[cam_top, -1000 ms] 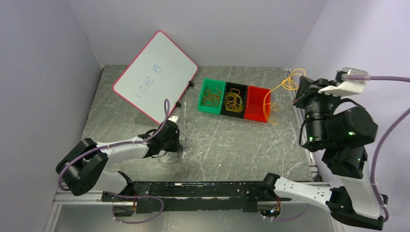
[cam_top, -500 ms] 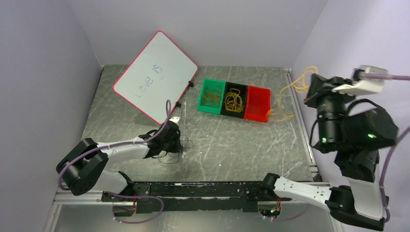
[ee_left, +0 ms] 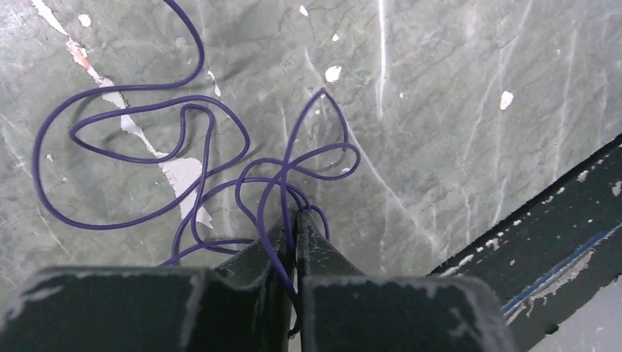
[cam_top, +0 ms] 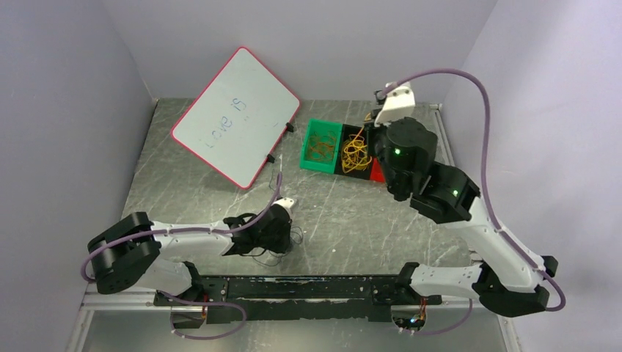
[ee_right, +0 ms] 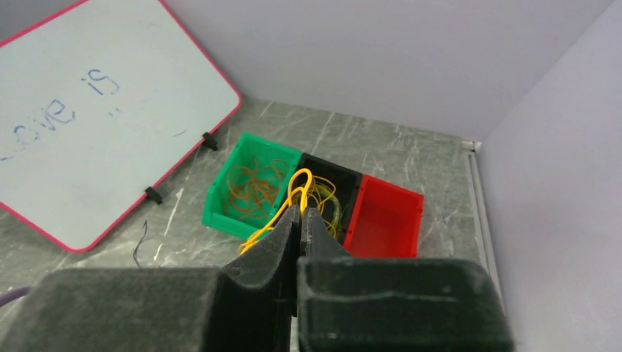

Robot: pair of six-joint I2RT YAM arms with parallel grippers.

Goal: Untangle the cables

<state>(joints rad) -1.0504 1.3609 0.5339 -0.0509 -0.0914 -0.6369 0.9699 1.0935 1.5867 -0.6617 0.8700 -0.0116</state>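
Note:
My left gripper (ee_left: pixel 295 216) rests low on the table near the front rail, shut on a thin dark purple cable (ee_left: pixel 209 147) whose tangled loops spread over the table ahead of it. From above, the same gripper (cam_top: pixel 282 236) shows with the dark loops (cam_top: pixel 262 254) beside it. My right gripper (ee_right: pixel 301 213) hangs over the bins, shut on a yellow-orange cable (ee_right: pixel 297 180) that arches above the fingertips and trails down to the left. Orange loops lie in the green bin (ee_right: pixel 220 213), and yellow ones (cam_top: pixel 355 152) in the black bin (ee_right: pixel 334 167).
The red bin (ee_right: pixel 381 227) stands to the right of the black one, and my right arm (cam_top: pixel 411 158) covers most of it from above. A pink-edged whiteboard (cam_top: pixel 235 117) leans at the back left. A short dark wire (ee_right: pixel 139 246) lies near its lower edge. A black rail (cam_top: pixel 293 287) runs along the table's front.
The right arm has swung from the far right wall to above the bins, carrying the yellow-orange cable. The left gripper has shifted slightly right and nearer, dragging the dark cable.

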